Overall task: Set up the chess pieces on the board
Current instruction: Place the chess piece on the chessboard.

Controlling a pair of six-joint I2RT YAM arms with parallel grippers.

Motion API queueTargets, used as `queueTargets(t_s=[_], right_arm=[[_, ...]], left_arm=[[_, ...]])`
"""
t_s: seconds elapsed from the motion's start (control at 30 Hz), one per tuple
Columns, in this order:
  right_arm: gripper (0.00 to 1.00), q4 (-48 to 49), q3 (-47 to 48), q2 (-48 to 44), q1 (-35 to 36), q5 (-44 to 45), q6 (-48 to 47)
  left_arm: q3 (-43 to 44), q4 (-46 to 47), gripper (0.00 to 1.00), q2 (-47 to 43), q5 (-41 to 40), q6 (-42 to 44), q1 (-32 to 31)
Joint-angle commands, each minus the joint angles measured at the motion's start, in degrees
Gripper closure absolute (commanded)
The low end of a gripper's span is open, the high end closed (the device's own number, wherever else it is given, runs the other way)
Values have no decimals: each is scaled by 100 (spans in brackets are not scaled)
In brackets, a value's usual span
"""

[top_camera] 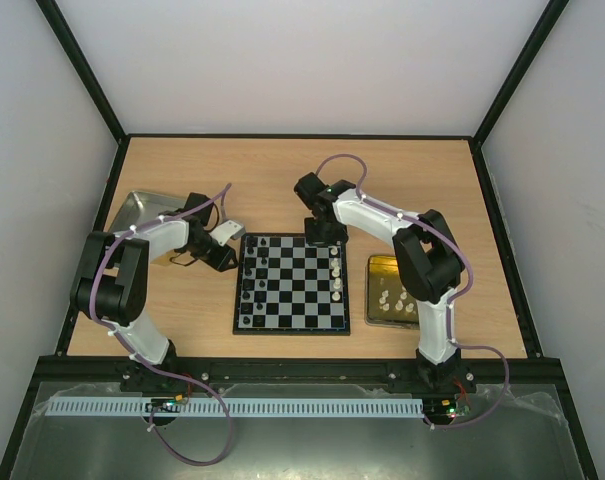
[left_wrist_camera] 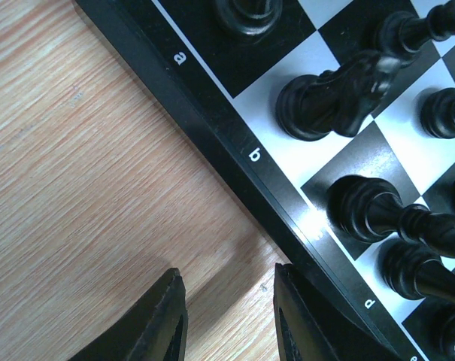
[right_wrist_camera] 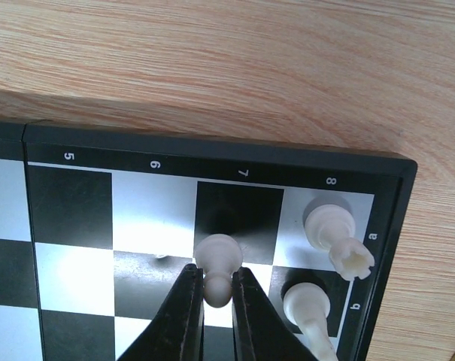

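Right gripper (right_wrist_camera: pixel 216 284) pinches a white pawn (right_wrist_camera: pixel 218 250) over the board (top_camera: pixel 287 329), upper right; left gripper (left_wrist_camera: pixel 227 301) gapes empty. Black pieces (top_camera: pixel 248 283) look set; some white pieces (top_camera: pixel 396 300) wait in gold tray (top_camera: pixel 378 264).

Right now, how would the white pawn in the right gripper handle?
Likely rigid: the white pawn looks unsquashed in the right gripper. Pinched only by its small round head, it could slip. Its narrow base suggests easy tipping.
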Motion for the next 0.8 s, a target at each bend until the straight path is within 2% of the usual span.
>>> queueTargets(t_s=[0.0,0.77], right_arm=[[92,-192,103,62,-60,182,-40],[89,-184,274,233,-104,128,-41]], left_arm=[[-224,-180,66,111,37,51,-23],[-235,-179,66,116,57,68,-23]])
